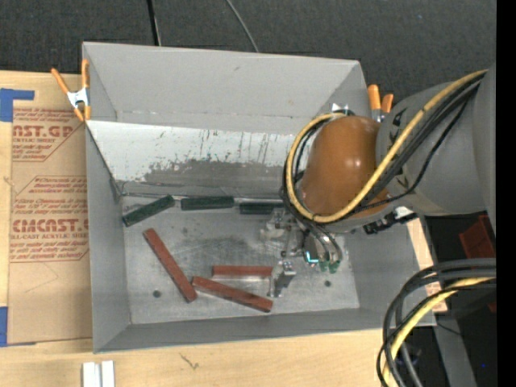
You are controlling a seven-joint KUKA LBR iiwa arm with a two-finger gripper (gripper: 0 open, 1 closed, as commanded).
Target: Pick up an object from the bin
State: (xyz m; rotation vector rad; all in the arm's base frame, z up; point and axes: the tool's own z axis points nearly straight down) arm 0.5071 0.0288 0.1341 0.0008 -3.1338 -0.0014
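Pincer [282,279] at right end of short flat red-brown bar [240,271], bin [226,95] floor; spread: cannot tell.

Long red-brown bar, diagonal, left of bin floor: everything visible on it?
The long bar is a slim, straight, flat red-brown strip, plastic or wood by its look. It lies flat on the bin's grey floor, slanting from upper left to lower right. Its lower end comes close to a second red-brown bar; contact unclear. The tool is off to its right, apart.
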